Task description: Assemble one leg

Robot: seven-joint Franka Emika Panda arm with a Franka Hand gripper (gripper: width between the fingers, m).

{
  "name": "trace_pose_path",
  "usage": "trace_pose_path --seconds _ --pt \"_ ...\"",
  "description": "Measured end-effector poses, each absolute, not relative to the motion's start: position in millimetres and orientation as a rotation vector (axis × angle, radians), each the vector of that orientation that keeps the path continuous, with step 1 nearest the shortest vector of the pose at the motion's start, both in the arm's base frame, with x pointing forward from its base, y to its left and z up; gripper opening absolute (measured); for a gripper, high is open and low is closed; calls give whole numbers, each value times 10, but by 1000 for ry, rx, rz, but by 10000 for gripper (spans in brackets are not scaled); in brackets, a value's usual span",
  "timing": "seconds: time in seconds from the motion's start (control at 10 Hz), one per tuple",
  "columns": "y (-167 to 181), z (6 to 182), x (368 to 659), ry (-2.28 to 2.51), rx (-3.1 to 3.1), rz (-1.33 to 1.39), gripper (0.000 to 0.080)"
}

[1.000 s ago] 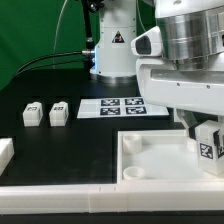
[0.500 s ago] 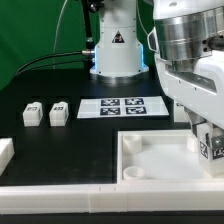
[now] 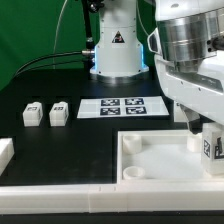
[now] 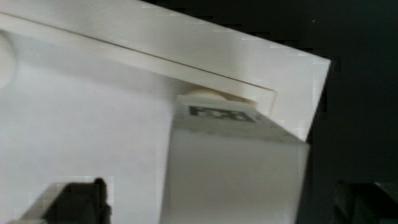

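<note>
Leg released in the tray

The big white tray point(image 3: 150, 150) has the tagged leg point(image 3: 212, 146) sitting in it at the exterior view's right, and the gripper point(image 3: 202, 132) has let go of that leg. Two more legs point(image 3: 45, 113) sit out on the black table point(image 3: 60, 140), well apart from the tray.

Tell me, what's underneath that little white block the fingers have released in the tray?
The leg stands between the open fingers at the white tray's corner. The rounded edge of the corner socket shows at its base; whatever lies directly beneath is covered.
</note>
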State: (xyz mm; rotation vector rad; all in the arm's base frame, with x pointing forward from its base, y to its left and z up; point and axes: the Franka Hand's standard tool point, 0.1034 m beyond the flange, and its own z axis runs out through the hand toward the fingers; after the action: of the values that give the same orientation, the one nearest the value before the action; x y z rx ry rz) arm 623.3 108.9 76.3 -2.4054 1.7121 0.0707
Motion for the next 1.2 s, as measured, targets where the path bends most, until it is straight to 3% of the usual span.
trace_pose_path --seconds 0.7,1.2 --pt "1224 726 6235 478 -2964 -12 648" --pt "1175 727 6275 -88 -3005 -58 648"
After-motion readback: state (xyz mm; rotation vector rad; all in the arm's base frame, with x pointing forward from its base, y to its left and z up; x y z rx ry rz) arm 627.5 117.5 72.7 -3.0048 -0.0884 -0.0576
